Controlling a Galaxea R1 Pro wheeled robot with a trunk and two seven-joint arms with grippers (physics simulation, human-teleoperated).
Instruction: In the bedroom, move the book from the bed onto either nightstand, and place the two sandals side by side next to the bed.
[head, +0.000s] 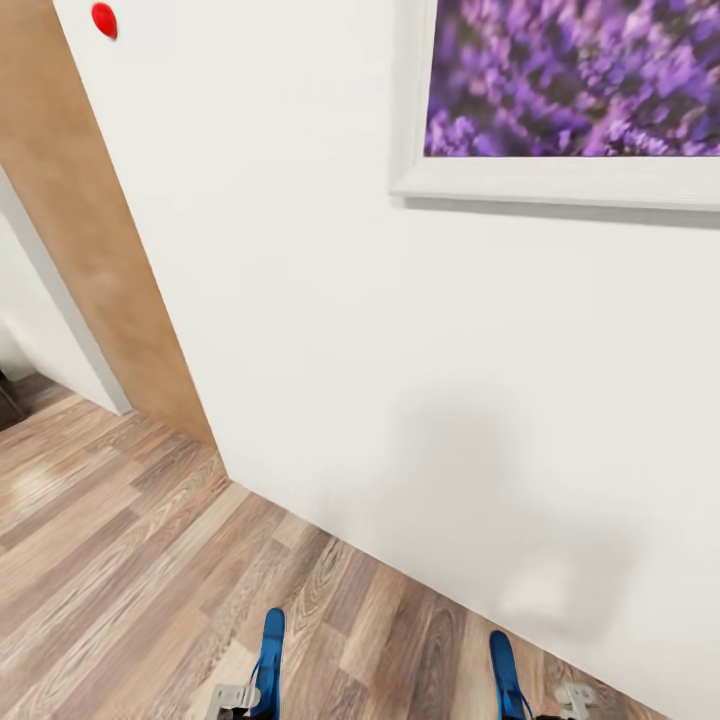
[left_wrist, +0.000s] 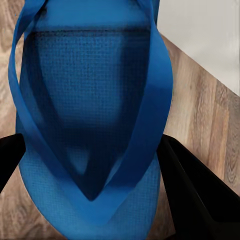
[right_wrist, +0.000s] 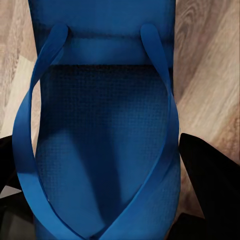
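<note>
state: one sandal (left_wrist: 95, 125) held in left fingers (left_wrist: 195, 195), other sandal (right_wrist: 105, 140) in right fingers (right_wrist: 212, 185), over wood floor (head: 120, 540) by white wall (head: 350, 350) | handling: we judge them light, floppy; pinch sole edge.

You see two bright blue sandals: the left sandal (head: 269, 660) and the right sandal (head: 505, 672), each with a finely dotted sole texture and plain blue straps. The fingers (left_wrist: 200, 200) beside them are black. The floor (head: 120, 560) is brown-grey wood plank. The wall (head: 400, 350) is white. The picture (head: 575, 78) shows purple flowers in a white frame. A red dot (head: 104, 19) marks the wall.
</note>
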